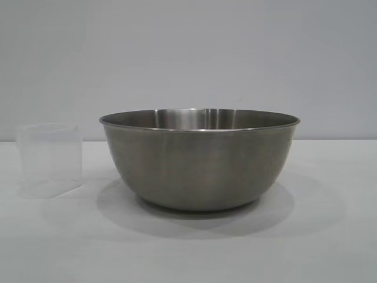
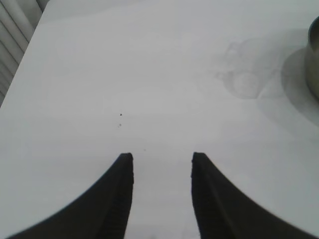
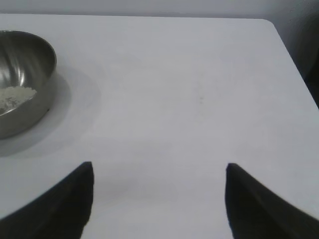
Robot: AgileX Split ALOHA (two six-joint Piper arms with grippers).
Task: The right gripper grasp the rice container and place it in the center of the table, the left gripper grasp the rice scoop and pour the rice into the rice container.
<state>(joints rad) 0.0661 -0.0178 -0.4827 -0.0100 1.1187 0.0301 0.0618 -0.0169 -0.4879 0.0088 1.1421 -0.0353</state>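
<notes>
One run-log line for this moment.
rice in rice container | rice scoop empty beside it | left gripper, right gripper open, holding nothing

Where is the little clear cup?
In the exterior view the scoop stands on the table at the left, just beside the bowl, not touching it.

A bare test bench in a lab-like room: a plain white table against a blank grey wall, with no household furnishings around it.

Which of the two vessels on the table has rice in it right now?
The rice container, the big steel bowl: a pale patch of rice lies inside it. The rice scoop, the small clear plastic cup beside it, looks empty.
</notes>
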